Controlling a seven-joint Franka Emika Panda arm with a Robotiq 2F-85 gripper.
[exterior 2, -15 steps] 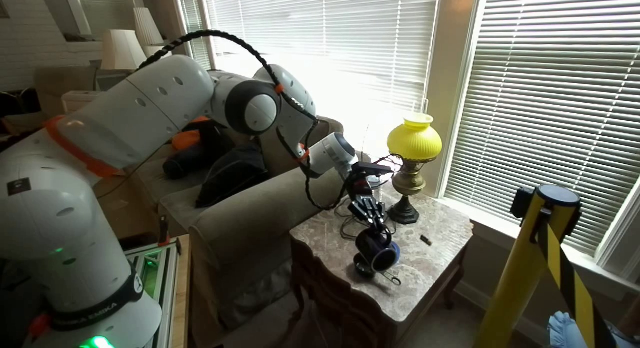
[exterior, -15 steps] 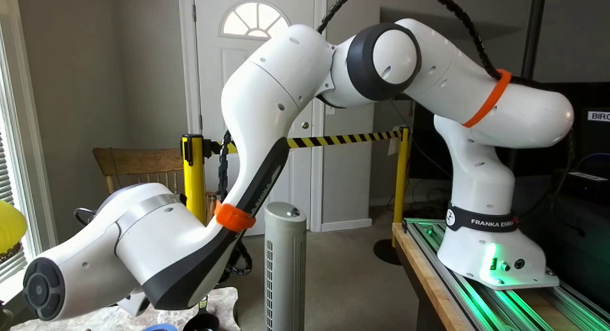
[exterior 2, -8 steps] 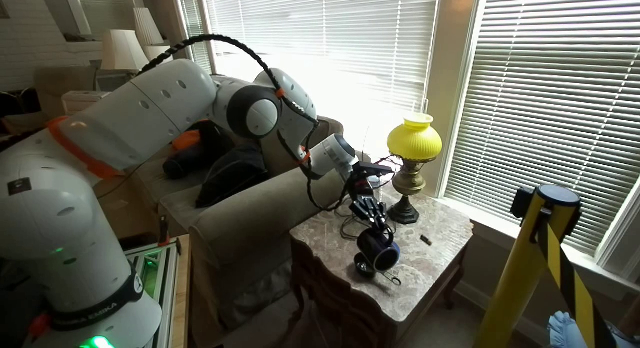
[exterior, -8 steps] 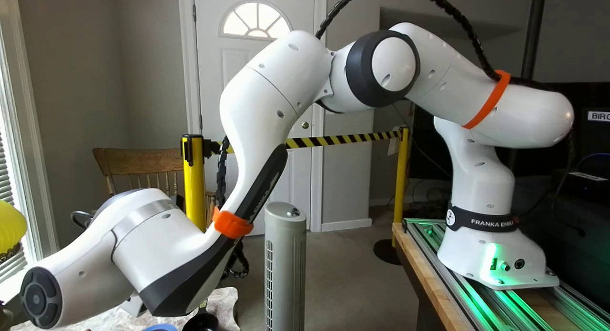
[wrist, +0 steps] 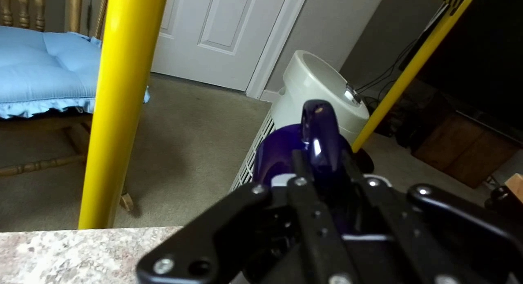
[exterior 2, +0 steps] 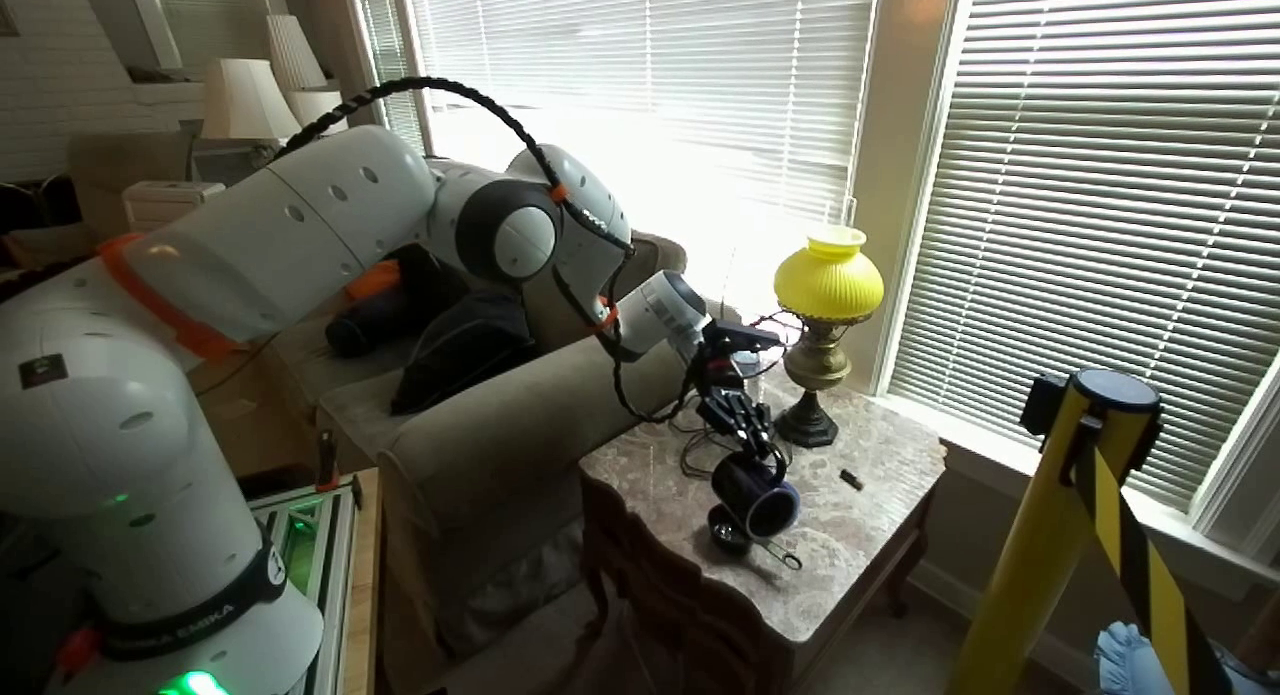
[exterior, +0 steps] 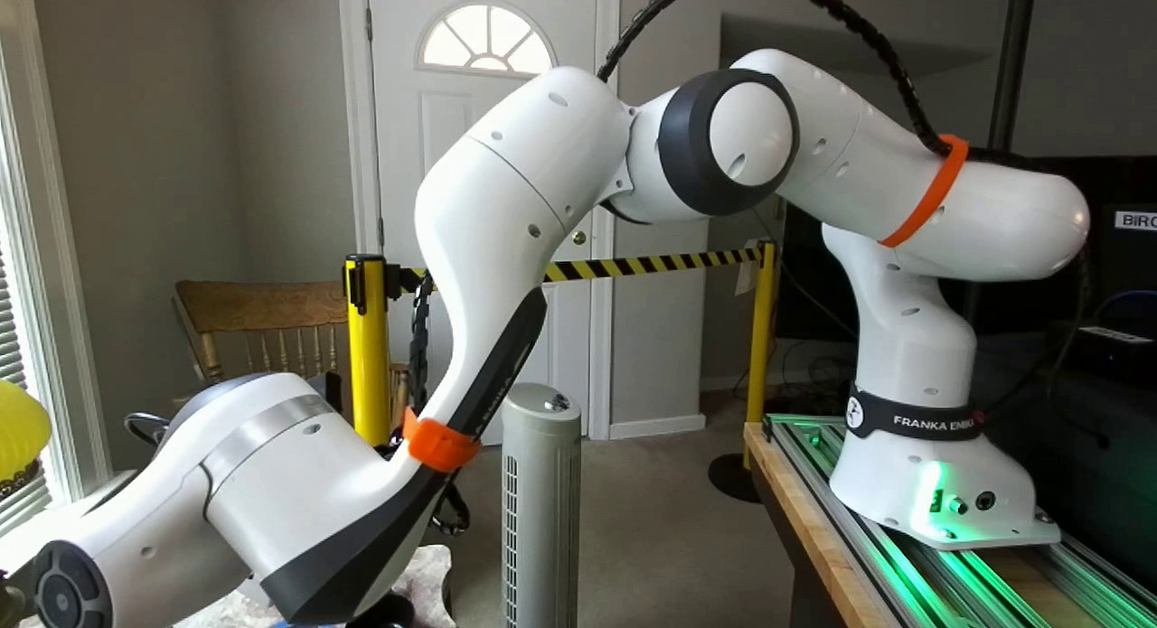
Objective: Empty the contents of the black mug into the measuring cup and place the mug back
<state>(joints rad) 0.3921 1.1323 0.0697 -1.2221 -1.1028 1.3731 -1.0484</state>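
Mottled pale bench [exterior 2: 860, 535] beside bright slatted blinds [exterior 2: 640, 35], a glossy dark-blue mug [exterior 2: 740, 483] held above its top.

Tilted over, the mug hangs near the scalloped wooden edge, its round mouth showing in an exterior view; the black metal pincer [wrist: 325, 158] is clamped tight on its handle. Partly hidden by the mug sits a small round black measuring cup [exterior 2: 728, 535] with a ring-ended handle; whether they touch cannot be told. At the window-side edge stands a lamp [exterior 2: 828, 283] with a ribbed yellow shade. One dark band [exterior: 917, 418] on the smooth white arm [exterior: 913, 339] reads FRANKA EMIKA; a cut-off label [exterior: 1136, 220] begins BIR.
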